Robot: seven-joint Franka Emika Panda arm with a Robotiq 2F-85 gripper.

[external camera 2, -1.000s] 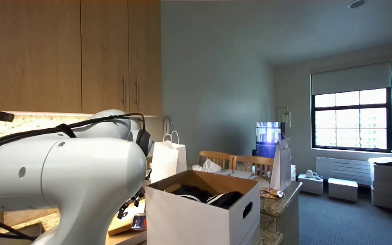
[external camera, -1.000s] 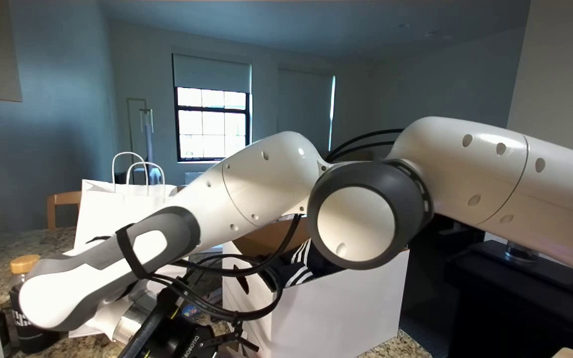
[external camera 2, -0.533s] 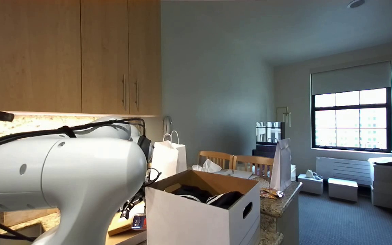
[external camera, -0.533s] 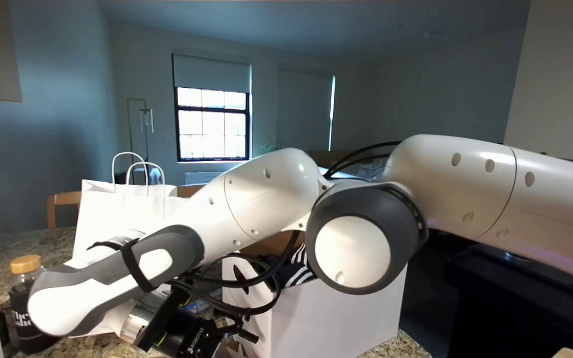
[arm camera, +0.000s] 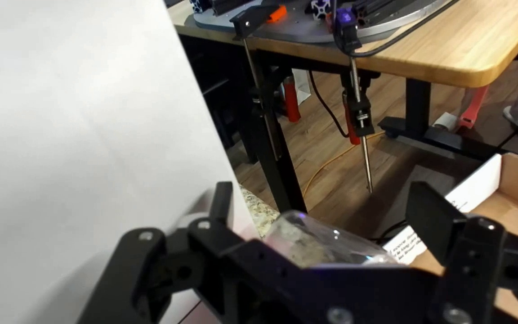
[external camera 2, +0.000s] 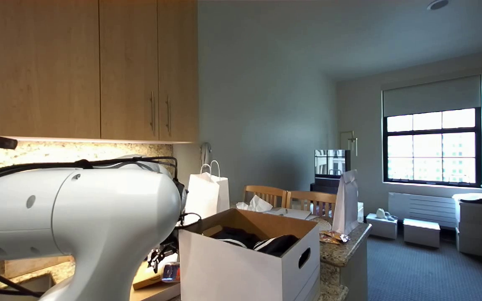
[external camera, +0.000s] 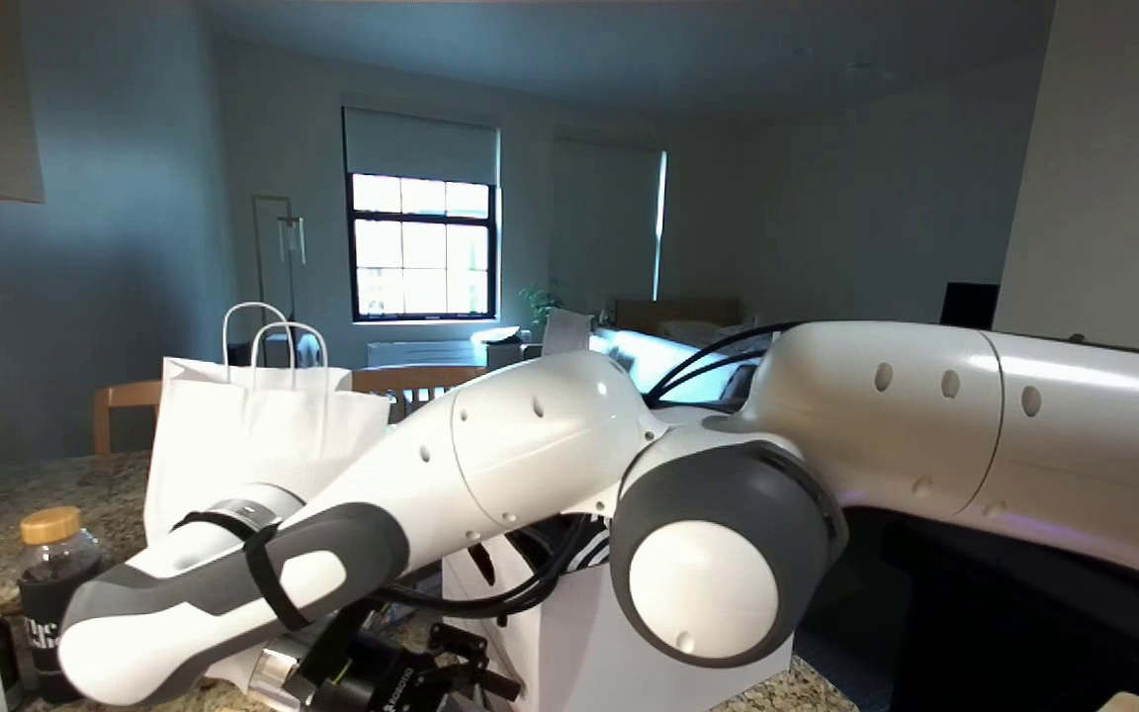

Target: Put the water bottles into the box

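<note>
The white box (external camera 2: pixel 232 267) stands on the counter with its brown inside open upward. Its side also shows in an exterior view (external camera: pixel 589 643), and a white wall, apparently the box's, fills the left of the wrist view (arm camera: pixel 97 103). A clear water bottle (arm camera: pixel 317 238) lies tilted across the wrist view, partly hidden behind my gripper's linkage. A bottle with bluish and reddish colour (external camera 2: pixel 171 272) lies beside the box. My gripper (arm camera: pixel 326 213) is open, its fingers wide apart, one close to the white wall. In both exterior views it is low beside the box (external camera: pixel 496 668), (external camera 2: pixel 156 261).
Dark cloth-like items with white stripes (external camera 2: pixel 276 244) lie in the box. A shallow cardboard tray (arm camera: pixel 515 207) lies beside the gripper. A white paper bag (external camera: pixel 253 425) and a dark jar with pale lid (external camera: pixel 55 603) stand nearby. A wooden table (arm camera: pixel 448 58) has clamps.
The arm's elbow and forearm have sunk lower. The gripper has shifted slightly toward the box side and changed its tilt. The box and the bottle beside it have not moved.
</note>
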